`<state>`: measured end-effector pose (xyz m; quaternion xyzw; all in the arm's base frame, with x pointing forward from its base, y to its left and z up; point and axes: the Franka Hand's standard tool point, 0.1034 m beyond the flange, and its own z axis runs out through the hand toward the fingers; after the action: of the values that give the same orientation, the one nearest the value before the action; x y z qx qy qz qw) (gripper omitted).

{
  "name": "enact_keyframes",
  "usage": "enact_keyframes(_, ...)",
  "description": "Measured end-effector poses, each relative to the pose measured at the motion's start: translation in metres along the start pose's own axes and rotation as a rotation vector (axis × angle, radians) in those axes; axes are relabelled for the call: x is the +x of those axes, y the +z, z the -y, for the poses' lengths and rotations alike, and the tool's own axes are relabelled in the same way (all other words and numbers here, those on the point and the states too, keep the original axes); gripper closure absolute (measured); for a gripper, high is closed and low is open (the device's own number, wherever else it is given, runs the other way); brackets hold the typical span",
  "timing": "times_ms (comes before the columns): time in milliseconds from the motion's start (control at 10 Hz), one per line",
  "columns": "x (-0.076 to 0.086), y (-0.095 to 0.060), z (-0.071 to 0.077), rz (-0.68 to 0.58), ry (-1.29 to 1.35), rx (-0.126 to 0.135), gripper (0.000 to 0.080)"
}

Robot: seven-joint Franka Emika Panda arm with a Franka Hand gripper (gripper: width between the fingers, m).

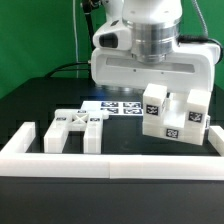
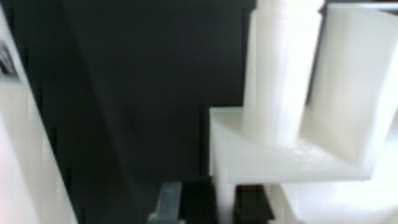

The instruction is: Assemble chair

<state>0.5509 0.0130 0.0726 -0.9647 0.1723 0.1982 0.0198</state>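
- Showing one arm (image 1: pixel 150 55) hanging low over the back of the table (image 1: pixel 25 110), its wide white wrist body filling the upper middle of the exterior view.
- Showing the tool (image 2: pixel 205 205) clenched, jaws drawn nearly together. Both fingertips are peeking in at the edge of the wrist view, and the tool tip itself is sitting hidden in the exterior view.
- Showing the joined chair block pinched in that clenched tool.
- Finding the joined chair block (image 1: pixel 175 115) held up off the table toward the exterior view's right, just below and in front of the wrist body. It is made of stacked white slabs and is facing the camera with several black-and-white tags.
- Finding the loose chair parts (image 1: pixel 70 122) lying toward the exterior view's left, well apart from the joined chair block. They are short white pieces side by side, more than one of them bearing a tag on top.
- Spotting the marker board (image 1: pixel 115 106) lying flat between the two groups, partly under the arm.
- Seeing the border wall (image 1: pixel 110 157) running along the front of the table and turning back at both ends, with the loose chair parts just behind it.
- Looking through the wrist view: a white upright bar (image 2: pixel 285 55) rising from a white blocky slab (image 2: pixel 276 145), very close to the camera and blurred, against the dark table.
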Motion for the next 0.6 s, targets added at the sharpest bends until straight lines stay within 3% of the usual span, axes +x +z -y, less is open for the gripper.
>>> enact_keyframes(300,0.000,0.003,-0.011,0.172,0.017,-0.025,0.0765)
enact_keyframes(600,-0.020,0.005,-0.021,0.410,0.027,-0.045,0.0765)
